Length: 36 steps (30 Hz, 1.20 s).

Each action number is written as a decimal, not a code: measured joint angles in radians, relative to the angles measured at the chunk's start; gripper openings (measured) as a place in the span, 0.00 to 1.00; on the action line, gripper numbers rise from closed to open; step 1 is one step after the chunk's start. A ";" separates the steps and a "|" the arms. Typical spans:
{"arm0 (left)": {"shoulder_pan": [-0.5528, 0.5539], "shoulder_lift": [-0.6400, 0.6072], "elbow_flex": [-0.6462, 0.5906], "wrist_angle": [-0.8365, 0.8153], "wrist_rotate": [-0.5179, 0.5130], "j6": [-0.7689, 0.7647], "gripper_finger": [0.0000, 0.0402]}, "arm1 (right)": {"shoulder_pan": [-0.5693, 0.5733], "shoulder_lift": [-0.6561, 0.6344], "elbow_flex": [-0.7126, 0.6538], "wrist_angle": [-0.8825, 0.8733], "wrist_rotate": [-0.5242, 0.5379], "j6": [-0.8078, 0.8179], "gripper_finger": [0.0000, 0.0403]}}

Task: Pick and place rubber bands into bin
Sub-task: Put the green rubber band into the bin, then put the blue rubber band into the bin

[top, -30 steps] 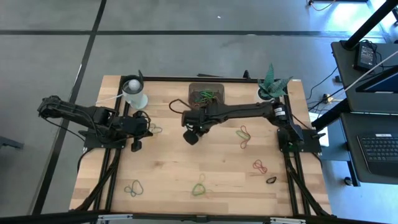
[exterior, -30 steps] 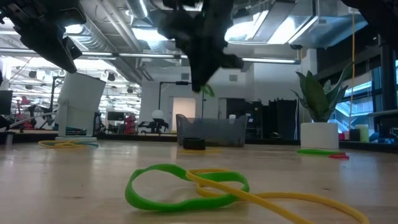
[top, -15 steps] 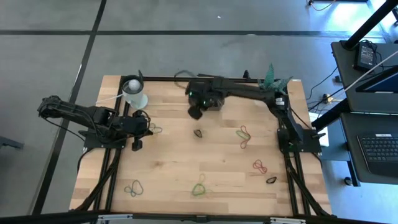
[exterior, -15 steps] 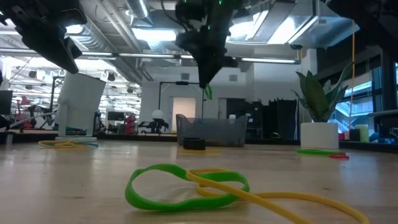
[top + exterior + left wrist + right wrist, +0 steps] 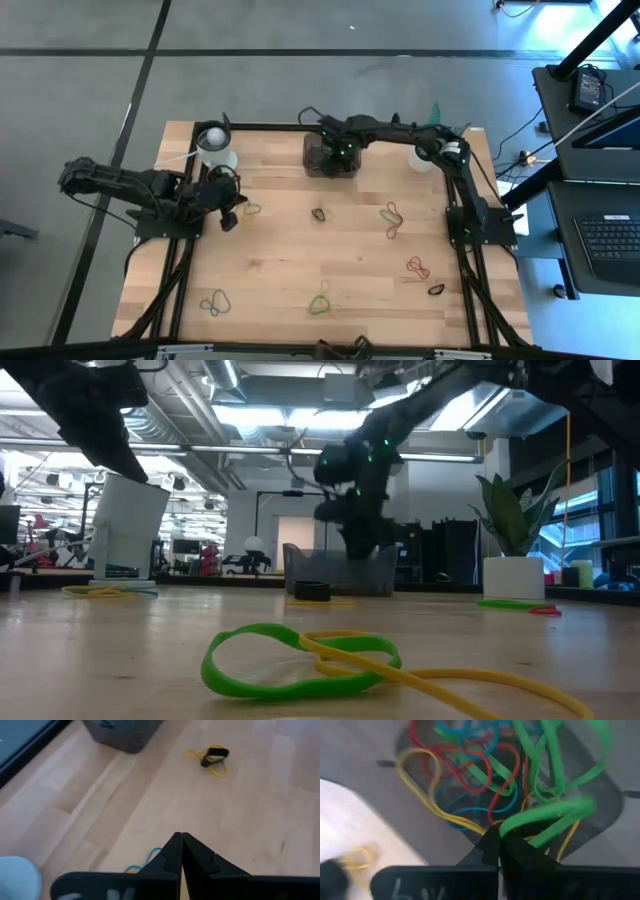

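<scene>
Your right pincer (image 5: 500,842) hangs over the bin (image 5: 318,160) at the far edge of the worktop (image 5: 300,260), its fingers pressed together on a green rubber band (image 5: 545,817) that dangles just above the pile already inside. In the right wrist view you can see that pile (image 5: 470,775): red, green, yellow and blue loops tangled on the bin's dark floor. From table height the right pincer shows right above the bin's translucent wall (image 5: 340,572).

Your left pincer (image 5: 181,851) sits near the left side of the worktop, beside the white cup (image 5: 216,150), with its fingers closed against each other and nothing between them. A small blue-green band (image 5: 145,862) lies just beside its tips.

Loose bands are scattered on the wood: a black-and-yellow one (image 5: 319,214) near the middle, a red and green pair (image 5: 392,217) to its right, a red one (image 5: 418,267) and a black one (image 5: 436,290) nearer the front right, a green-yellow one (image 5: 320,301) at front centre, and a green-blue one (image 5: 214,302) at front left.
</scene>
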 joint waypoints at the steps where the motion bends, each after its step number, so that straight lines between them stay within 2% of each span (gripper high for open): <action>1: 0.008 0.000 0.000 0.000 -0.004 0.000 0.01 | -0.003 0.000 -0.027 0.025 0.000 -0.007 0.01; 7: 0.058 0.000 0.000 0.001 -0.014 -0.026 0.01 | -0.009 -0.003 -0.122 0.150 0.014 -0.027 0.03; 22: 0.093 0.000 0.000 0.001 -0.002 -0.049 0.01 | -0.014 -0.009 -0.129 0.190 0.021 -0.027 0.19; 36: 0.093 0.000 0.000 -0.003 0.069 0.047 0.01 | -0.024 -0.160 -0.129 0.182 0.023 0.009 0.26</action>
